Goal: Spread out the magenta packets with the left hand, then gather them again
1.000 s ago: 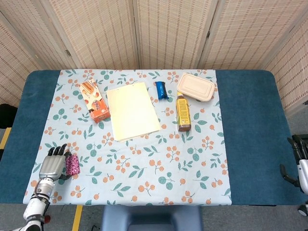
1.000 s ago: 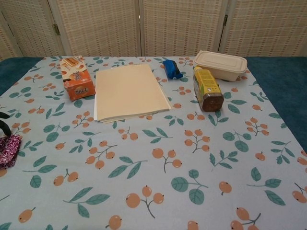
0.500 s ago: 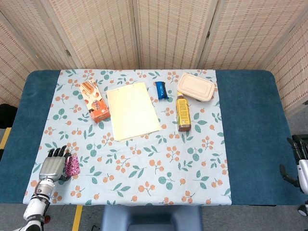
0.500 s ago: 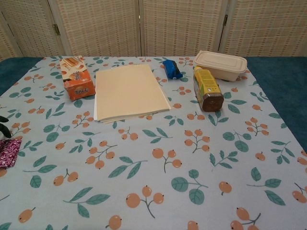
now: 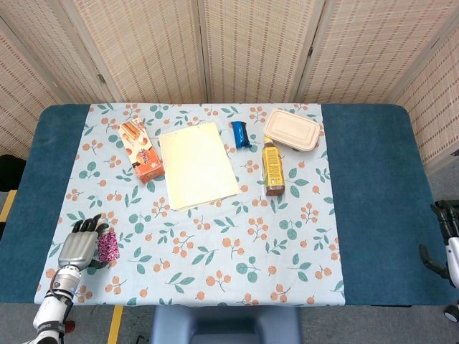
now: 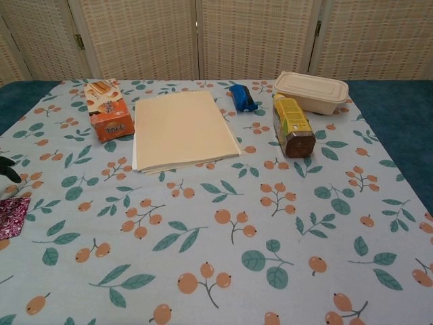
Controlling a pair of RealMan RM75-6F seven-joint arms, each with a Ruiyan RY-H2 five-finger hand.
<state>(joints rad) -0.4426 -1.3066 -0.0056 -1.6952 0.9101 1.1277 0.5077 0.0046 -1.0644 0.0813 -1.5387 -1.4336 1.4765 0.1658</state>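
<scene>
The magenta packets (image 5: 107,246) lie in a small stack on the tablecloth near the front left corner. In the chest view they show only as a patterned patch (image 6: 12,215) cut by the left edge. My left hand (image 5: 79,244) lies palm down right beside them on their left, fingers stretched forward and touching their side; one dark fingertip (image 6: 8,169) shows in the chest view. It grips nothing that I can see. My right hand (image 5: 446,240) hangs off the table's right edge, fingers apart and empty.
An orange snack box (image 5: 142,149), a cream folder (image 5: 197,165), a blue packet (image 5: 241,134), a lying bottle (image 5: 272,168) and a beige lidded container (image 5: 292,130) occupy the far half of the floral cloth (image 5: 215,251).
The magenta packets, tilted up against the left hand a second ago, now lie flatter on the cloth. The left hand has shifted slightly. The right hand has barely moved.
</scene>
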